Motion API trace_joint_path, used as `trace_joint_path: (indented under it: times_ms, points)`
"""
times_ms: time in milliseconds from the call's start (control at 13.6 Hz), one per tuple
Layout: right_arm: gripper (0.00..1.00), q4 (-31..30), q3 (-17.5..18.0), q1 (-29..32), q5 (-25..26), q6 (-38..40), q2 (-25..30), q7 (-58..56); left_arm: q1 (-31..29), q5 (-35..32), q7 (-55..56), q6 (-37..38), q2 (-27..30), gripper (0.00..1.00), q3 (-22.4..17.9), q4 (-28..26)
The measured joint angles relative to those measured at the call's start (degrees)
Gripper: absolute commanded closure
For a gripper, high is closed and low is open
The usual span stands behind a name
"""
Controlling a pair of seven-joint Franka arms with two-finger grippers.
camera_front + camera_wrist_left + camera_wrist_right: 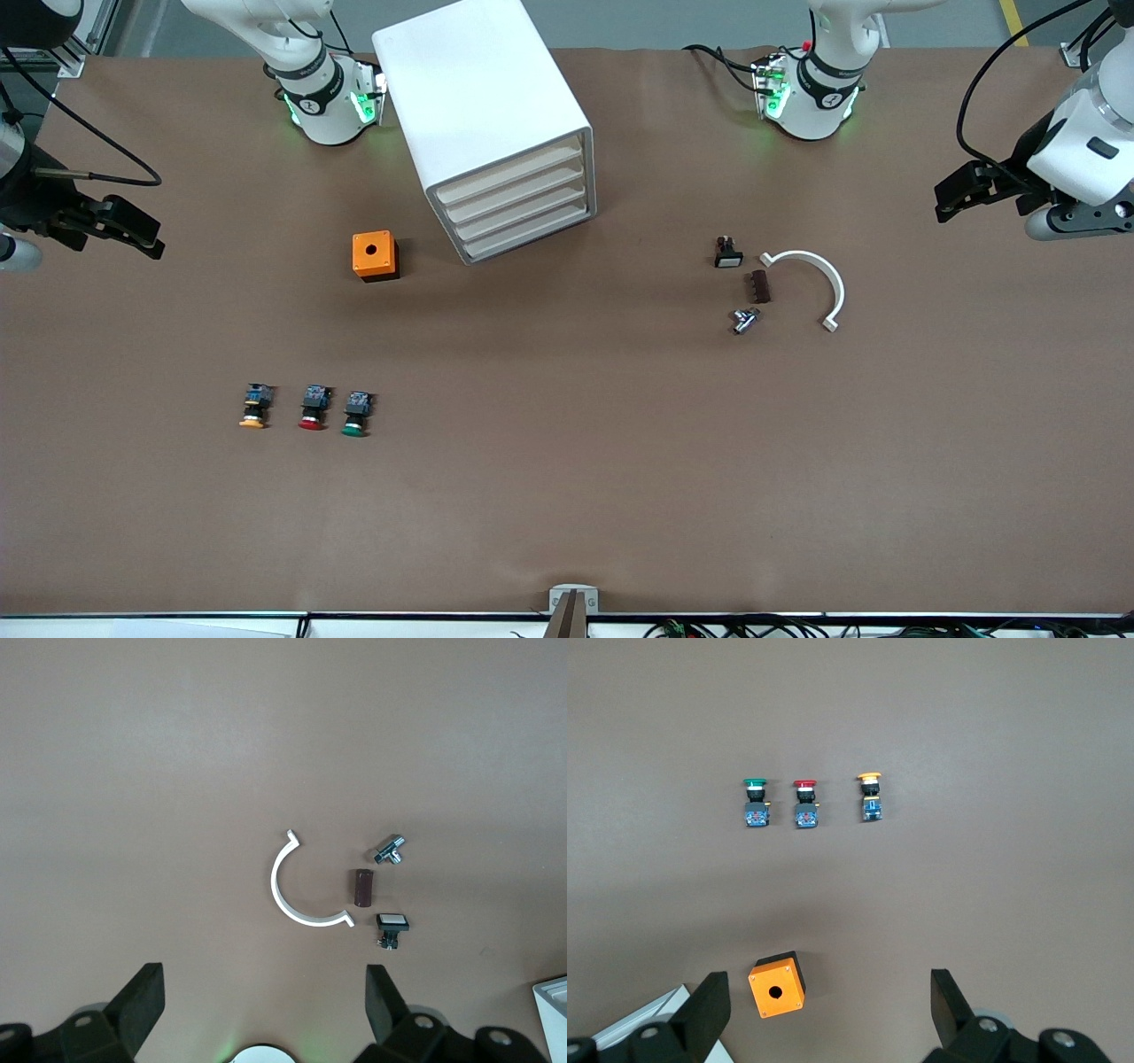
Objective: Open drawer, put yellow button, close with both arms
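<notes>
The white cabinet point(483, 106) stands between the two arm bases, and its uppermost drawer point(514, 170) is shut, like the three below it. The yellow button point(255, 408) lies on its side on the table, nearer to the front camera than the cabinet and toward the right arm's end. It also shows in the right wrist view point(870, 796). My right gripper point(158, 244) hangs open and empty over the table at the right arm's end, with its fingers wide apart point(830, 988). My left gripper point(941, 202) hangs open and empty over the left arm's end point(263, 979).
A red-capped button point(313, 408) and a green-capped button point(356, 414) lie beside the yellow one. An orange box point(375, 255) with a hole stands beside the cabinet. A white half-ring point(815, 282), a brown block point(759, 286), a metal fitting point(745, 320) and a small switch point(728, 252) lie toward the left arm's end.
</notes>
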State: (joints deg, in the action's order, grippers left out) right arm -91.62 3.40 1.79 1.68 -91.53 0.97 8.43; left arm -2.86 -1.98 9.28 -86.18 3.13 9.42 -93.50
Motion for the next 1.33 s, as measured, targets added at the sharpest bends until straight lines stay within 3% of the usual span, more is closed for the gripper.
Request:
trace_joint_path:
  times_ms: [958, 1326]
  points:
    - [0.00, 0.0, 0.3, 0.0, 0.0, -0.3, 0.0, 0.0, 0.0, 0.0, 0.0, 0.0, -0.4, 0.00, 0.0, 0.7]
    - [0.00, 0.0, 0.3, 0.0, 0.0, -0.4, 0.0, 0.0, 0.0, 0.0, -0.1, 0.0, -4.4, 0.00, 0.0, 2.7]
